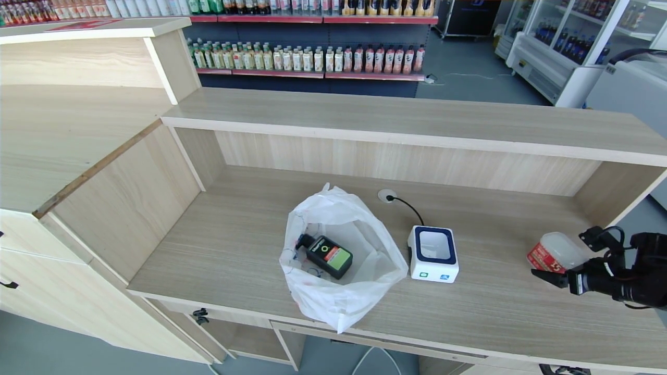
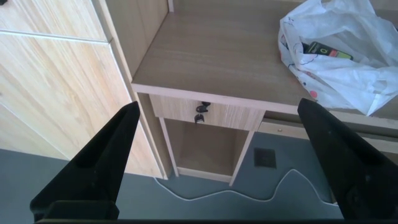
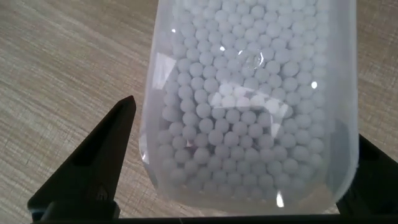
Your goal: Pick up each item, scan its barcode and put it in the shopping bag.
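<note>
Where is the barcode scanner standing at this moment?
In the head view, the barcode scanner stands near the middle of the wooden counter, just right of the white shopping bag.

A light wood-grain counter (image 1: 495, 312) with a raised back ledge carries a few things. A white box-shaped barcode scanner (image 1: 433, 253) with a dark-framed window on top stands near the middle of the surface. Just to the scanner's left sits a crumpled white plastic shopping bag (image 1: 323, 299), its mouth open upward and its lower edge hanging over the counter's front lip. Behind the scanner, a thin black cable (image 1: 409, 207) runs to a round white grommet (image 1: 386, 196) set in the wood. Well to the scanner's right lies a clear plastic container (image 1: 560, 251) of small white beads, bearing a red label.
</note>
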